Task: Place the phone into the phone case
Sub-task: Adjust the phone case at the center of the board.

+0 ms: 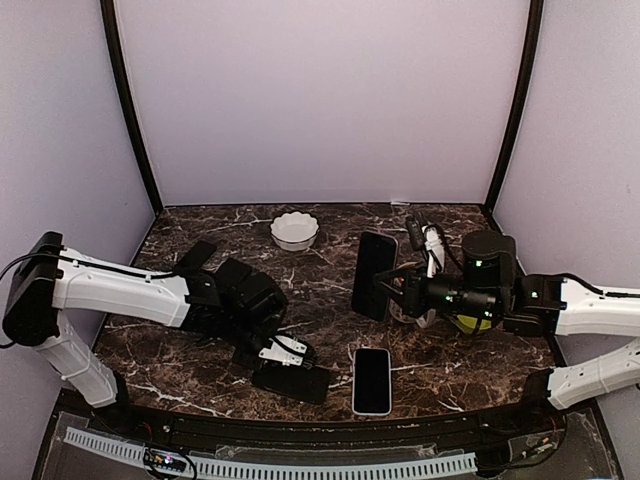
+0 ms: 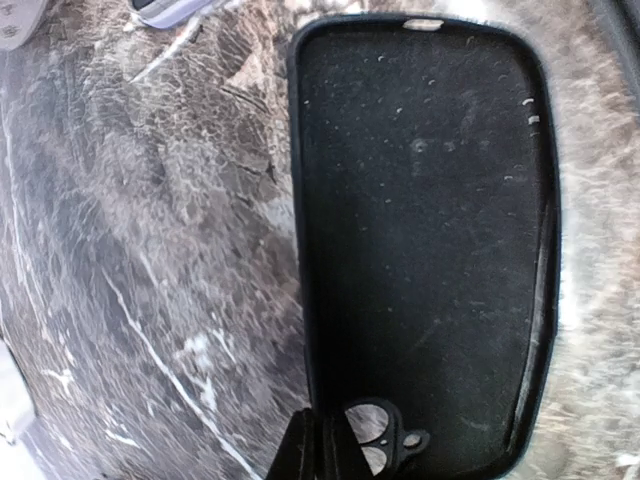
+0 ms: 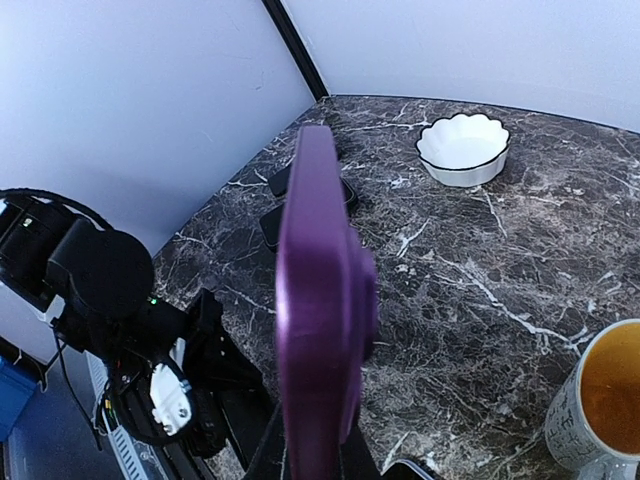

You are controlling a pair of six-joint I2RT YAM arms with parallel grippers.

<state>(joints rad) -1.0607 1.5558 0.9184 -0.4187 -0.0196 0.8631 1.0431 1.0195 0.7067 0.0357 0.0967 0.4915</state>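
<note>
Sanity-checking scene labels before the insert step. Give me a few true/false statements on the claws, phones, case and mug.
1. The right claw holds a purple phone upright, off the table. True.
2. The case sits in the white bowl. False: it lies flat on the table near the front edge.
3. A second phone lies screen up right beside the case. True.
4. The left claw hangs wide open above the case. False: it is shut on the case's rim, by the camera cutout.
5. The mug is empty. False: it holds yellowish liquid.
</note>
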